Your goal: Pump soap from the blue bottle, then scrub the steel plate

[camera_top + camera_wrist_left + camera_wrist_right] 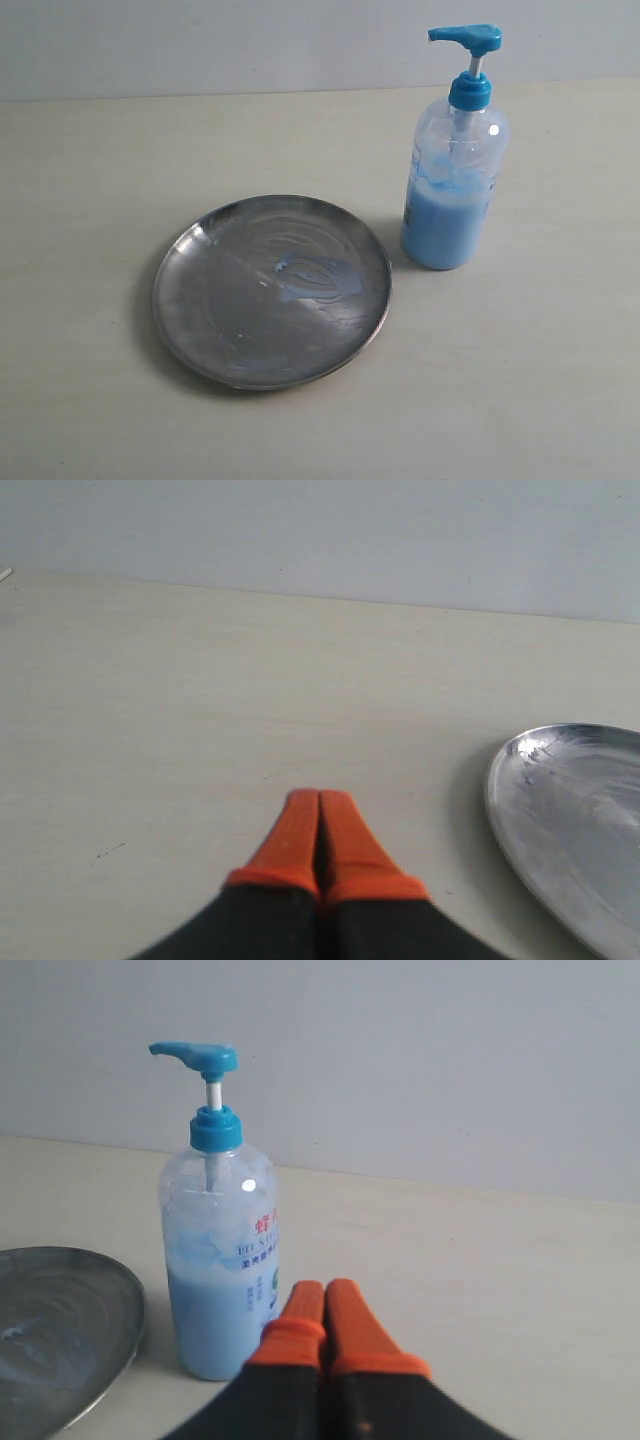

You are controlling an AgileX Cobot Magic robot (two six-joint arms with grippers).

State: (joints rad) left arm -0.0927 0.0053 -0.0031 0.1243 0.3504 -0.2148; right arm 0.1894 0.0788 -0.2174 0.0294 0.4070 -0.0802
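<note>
Bottle: the tall clear plastic bottle with light blue liquid and a bright blue pump head (452, 170) is standing upright on the pale table (520, 400). It is just beside the plate, on the right in the exterior view.
Plate: the round, shiny grey steel plate (200, 300) is lying flat, with thin light blue smears of soap (318, 276) sitting near its middle.
Right gripper: the orange-tipped right gripper (323, 1295) is pressing its fingers together and holding nothing. The bottle is standing close in front of it, with the pump head well above the tips.
Left gripper: the orange-tipped left gripper (319, 805) is also closed and empty, with the plate rim lying off to one side.
Nearer arm: I am judging the right arm nearer to the bottle and the left arm nearer to the plate.
Coming move: the pump axis is running vertically, so the press is probably needing to come from above.
</note>
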